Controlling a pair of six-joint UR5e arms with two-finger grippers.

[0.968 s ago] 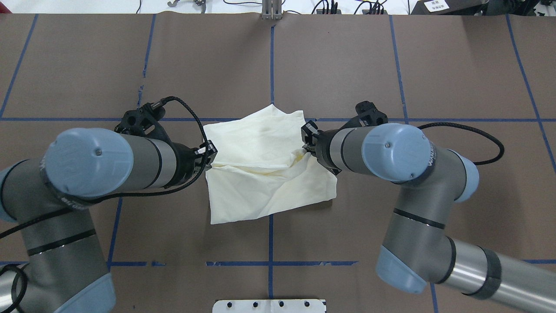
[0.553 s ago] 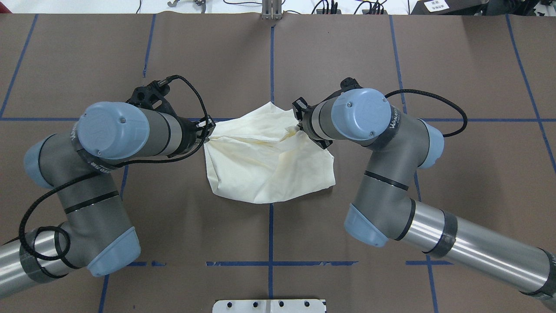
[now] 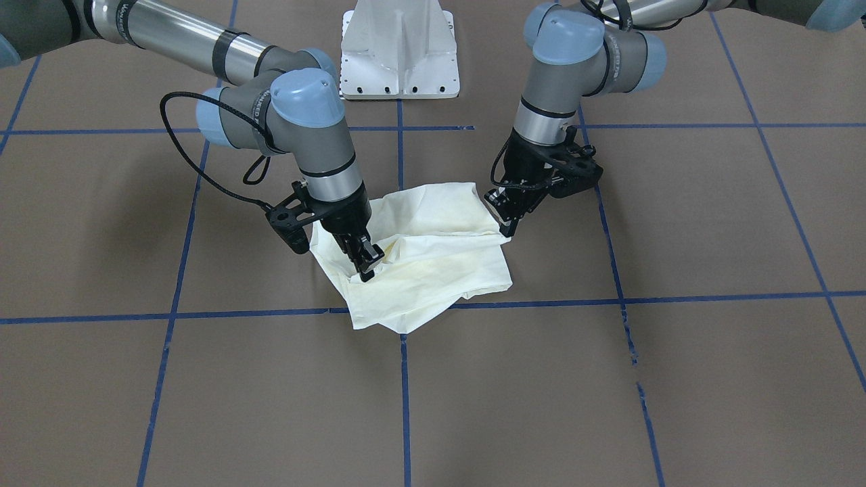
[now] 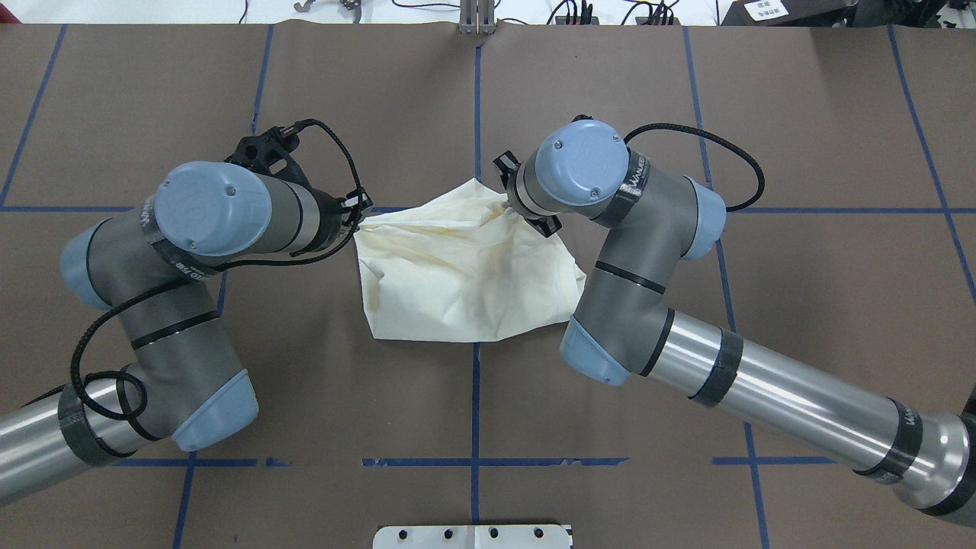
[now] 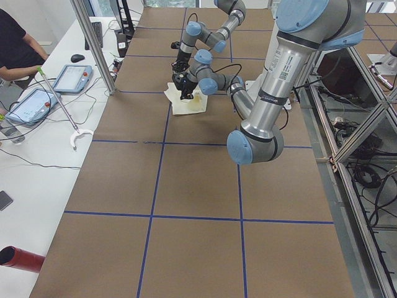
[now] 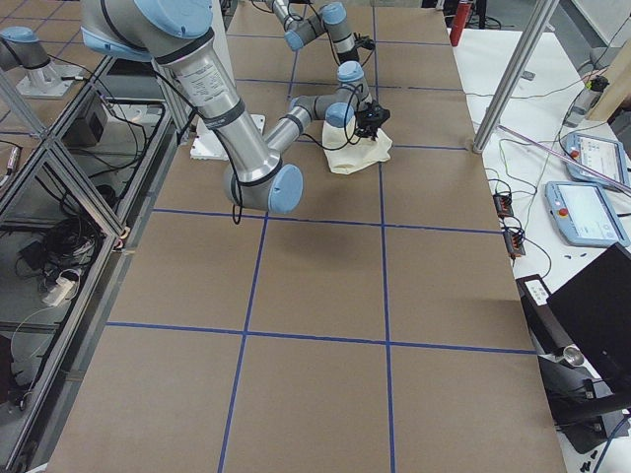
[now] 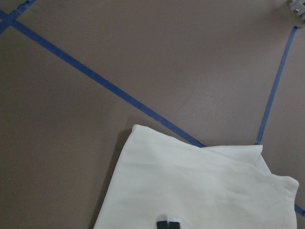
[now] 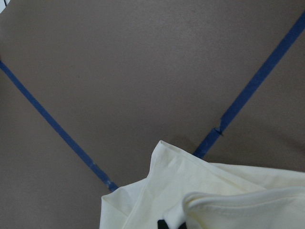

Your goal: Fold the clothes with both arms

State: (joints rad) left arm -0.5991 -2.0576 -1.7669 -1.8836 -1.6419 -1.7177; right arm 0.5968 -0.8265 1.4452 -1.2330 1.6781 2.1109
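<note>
T-shirt (image 4: 465, 282) — cream, plain side up, bunched mid-fold near the middle of the table (image 4: 686, 343). Left fingers (image 3: 505, 226) are pinched onto cloth at the shirt's left side. Right fingers (image 3: 364, 260) are pinched onto a raised fold at its right side. The held edge runs crosswise between the two pairs, roughly parallel to the robot's front. Bulk of the cloth lies on the robot's side of both pairs; a broad part and one far corner show beyond them, seen in both wrist views. Judgement: the next move lays the held edge onto that far part — short travel, away from the robot and down. Right fingers sit slightly farther out than the left, so the fold may land skewed.
</note>
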